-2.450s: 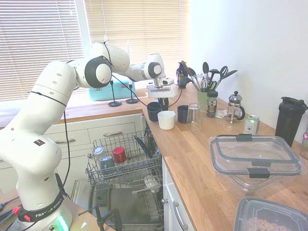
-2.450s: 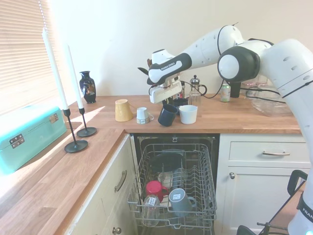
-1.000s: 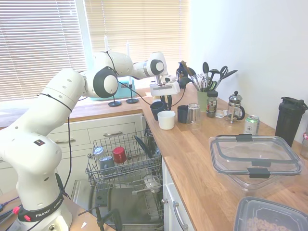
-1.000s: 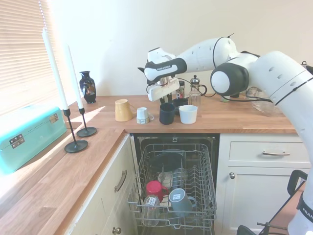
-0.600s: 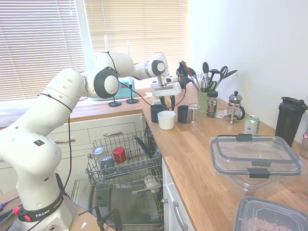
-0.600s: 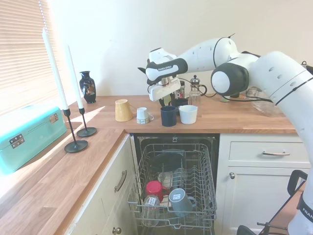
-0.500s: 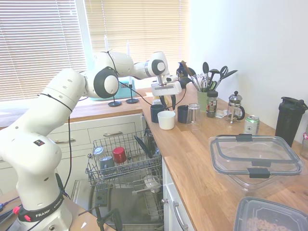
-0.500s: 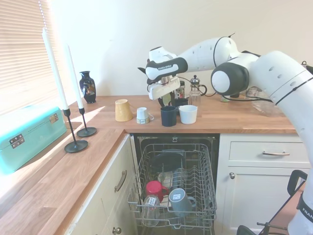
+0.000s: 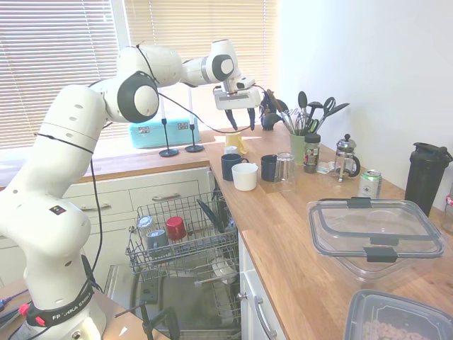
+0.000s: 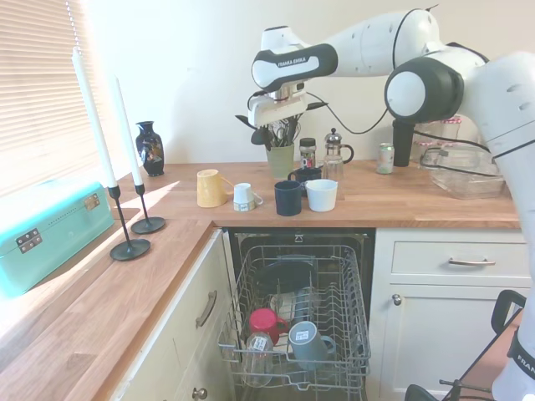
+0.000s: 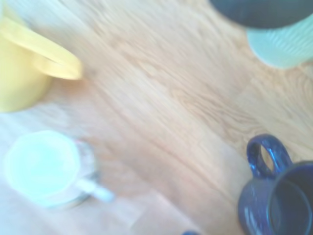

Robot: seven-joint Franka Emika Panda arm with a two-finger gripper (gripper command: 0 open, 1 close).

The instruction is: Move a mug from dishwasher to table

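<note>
Mug (image 9: 228,166) first: your dark navy mug stands upright on the wooden worktop (image 9: 297,234), just beside the white cup (image 9: 245,176) and close to the worktop's front edge above the open dishwasher (image 10: 294,313). In the wrist view you can see it (image 11: 279,198) open side up, loop handle intact, bare wood beside it. By the look of things the transfer itself is done.

Your gripper (image 9: 240,120) hangs well above the mug, empty, with its two fingers spread apart; the second exterior view shows it (image 10: 269,131) up near the utensil pot (image 10: 281,159).

What could go wrong from here is mostly a matter of crowding around the mug:
- The white cup touches or nearly touches it, and another dark cup (image 9: 269,167) and a glass (image 9: 285,168) stand just behind. If you bring the arm back down there, a finger could clip one of them and shove the mug.
- The mug sits near the worktop's edge. A nudge toward the dishwasher could send it off onto the wire rack (image 10: 292,301), where the red mug (image 10: 265,322) and the grey-blue mug (image 10: 308,342) lie.
- The gripper is close to the utensils standing in the pot. A sideways swing at this height could catch their handles and tip the pot toward the mug.

Retreat upward and away from the pot, I judge, not across the cups.
</note>
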